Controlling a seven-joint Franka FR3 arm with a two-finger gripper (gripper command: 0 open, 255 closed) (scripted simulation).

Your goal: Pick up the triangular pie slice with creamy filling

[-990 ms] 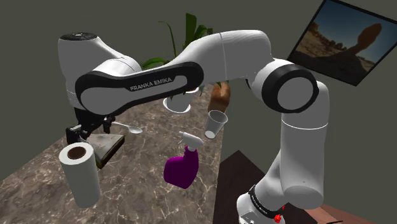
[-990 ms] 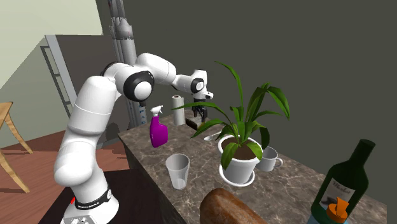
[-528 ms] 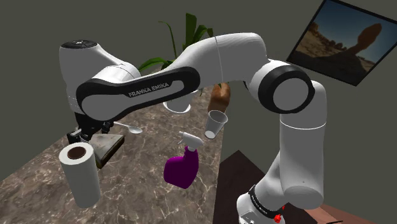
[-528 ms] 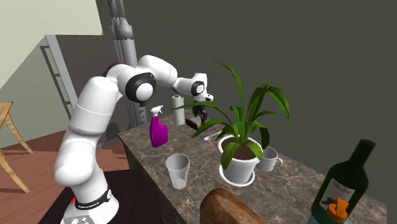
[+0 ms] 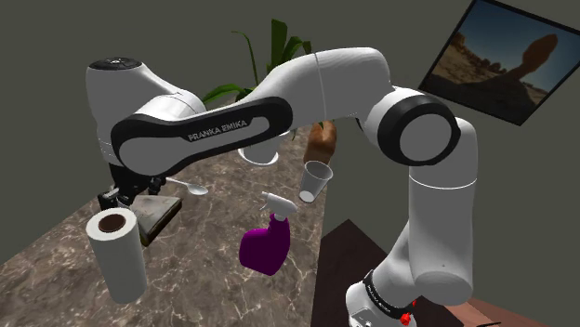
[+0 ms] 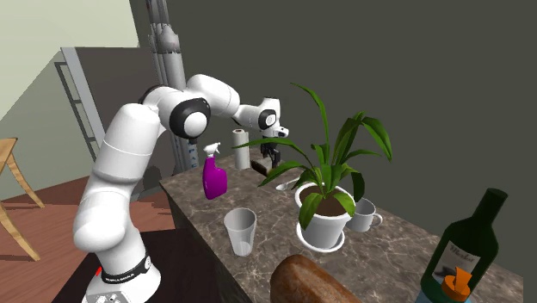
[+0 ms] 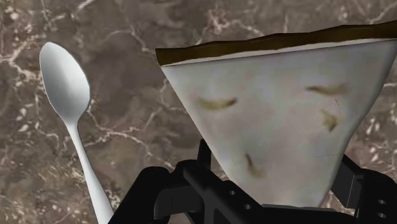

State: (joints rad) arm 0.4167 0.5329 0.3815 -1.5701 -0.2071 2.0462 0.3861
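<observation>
The pie slice (image 7: pixel 273 108) is a pale cream wedge with a dark brown crust along its wide end, lying on the brown marble counter (image 7: pixel 127 38). My black gripper (image 7: pixel 277 194) is shut on its narrow tip, one finger on each side. In the shoulder view the slice (image 5: pixel 160 214) is a flat dark wedge under the gripper (image 5: pixel 139 192), just behind the paper towel roll. The second exterior view has the gripper (image 6: pixel 269 155) low over the counter's far end.
A white spoon (image 7: pixel 63 83) lies beside the slice. A paper towel roll (image 5: pixel 116 251) stands close in front of it. A purple spray bottle (image 5: pixel 265 243), a clear cup (image 5: pixel 316 179), a potted plant (image 6: pixel 323 219), a mug (image 6: pixel 366 215), a bread loaf (image 6: pixel 310 280) and a green bottle (image 6: pixel 469 250) share the counter.
The arm shifted a little over the slice during the first half second, then stayed still. The slice and spoon have not moved.
</observation>
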